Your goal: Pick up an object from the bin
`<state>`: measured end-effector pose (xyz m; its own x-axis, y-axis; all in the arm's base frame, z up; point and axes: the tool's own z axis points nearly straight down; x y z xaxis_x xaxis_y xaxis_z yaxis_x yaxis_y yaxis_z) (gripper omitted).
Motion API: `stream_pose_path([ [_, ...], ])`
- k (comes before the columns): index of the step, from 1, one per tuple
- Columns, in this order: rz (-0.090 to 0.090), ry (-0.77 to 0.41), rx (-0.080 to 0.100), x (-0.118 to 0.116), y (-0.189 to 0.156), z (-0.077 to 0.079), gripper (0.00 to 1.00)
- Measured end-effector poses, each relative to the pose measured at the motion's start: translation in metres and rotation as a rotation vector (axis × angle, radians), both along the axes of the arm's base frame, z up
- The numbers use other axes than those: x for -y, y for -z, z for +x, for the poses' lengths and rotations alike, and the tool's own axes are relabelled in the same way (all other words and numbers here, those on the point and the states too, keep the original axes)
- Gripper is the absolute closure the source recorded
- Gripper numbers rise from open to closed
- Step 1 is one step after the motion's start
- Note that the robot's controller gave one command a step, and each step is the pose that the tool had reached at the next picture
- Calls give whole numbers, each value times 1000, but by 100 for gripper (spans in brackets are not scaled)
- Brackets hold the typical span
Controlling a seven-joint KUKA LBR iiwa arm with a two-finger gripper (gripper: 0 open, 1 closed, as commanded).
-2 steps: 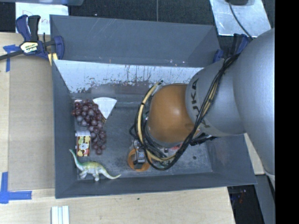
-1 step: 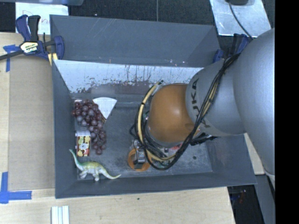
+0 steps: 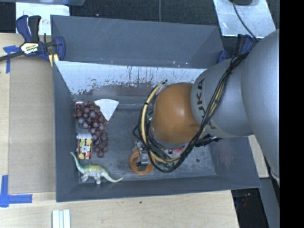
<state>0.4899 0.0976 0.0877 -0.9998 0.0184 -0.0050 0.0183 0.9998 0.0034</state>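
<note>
My gripper (image 3: 141, 156) is low over the bin floor at the front middle, mostly hidden under the arm's orange cover. Right below it lies a small orange round thing (image 3: 137, 168), partly covered by the gripper. I cannot tell whether they touch. To the left, a green and white toy dinosaur (image 3: 95, 171) lies along the front wall.
At the left of the bin lies a bunch of dark purple grapes (image 3: 93, 124), with a white triangular piece (image 3: 108, 108) at its far end and a small red, yellow and white box (image 3: 84, 146) at its near end. The arm covers the right half.
</note>
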Motion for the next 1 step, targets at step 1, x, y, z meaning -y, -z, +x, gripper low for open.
stream_pose_path([
  [1, 0, 1, 1, 0, -14, 0, 100],
])
